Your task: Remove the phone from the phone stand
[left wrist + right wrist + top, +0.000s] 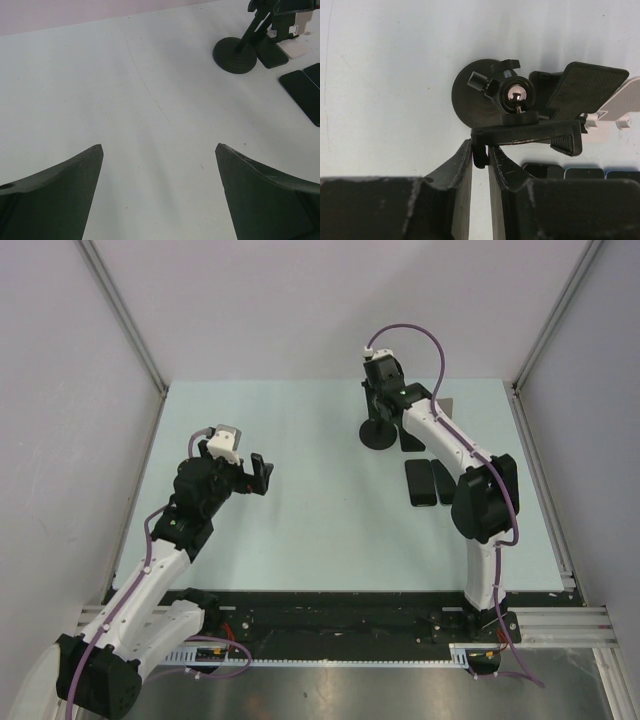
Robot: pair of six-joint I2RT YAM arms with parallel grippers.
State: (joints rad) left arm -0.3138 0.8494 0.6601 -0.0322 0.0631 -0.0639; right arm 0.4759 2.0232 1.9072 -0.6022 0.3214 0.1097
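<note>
The black phone stand has a round base [378, 433], also seen in the left wrist view [235, 55]. In the right wrist view its ball joint [516, 96] carries a flat black cradle bar [527, 131], seen edge-on. I cannot tell the phone apart from this bar. My right gripper [480, 150] hangs over the stand [383, 400] and is shut on the black hooked end of the cradle [480, 156]. A thin pink edge shows at the left finger. My left gripper [255, 475] is open and empty over bare table [160, 150], far left of the stand.
Dark phones lie flat to the right of the stand [418, 482], [443, 482], and show along the bottom of the right wrist view [582, 173]. A dark tilted plate stand [585, 86] and a white stand [626, 106] sit just behind. Metal frame posts line the table's sides.
</note>
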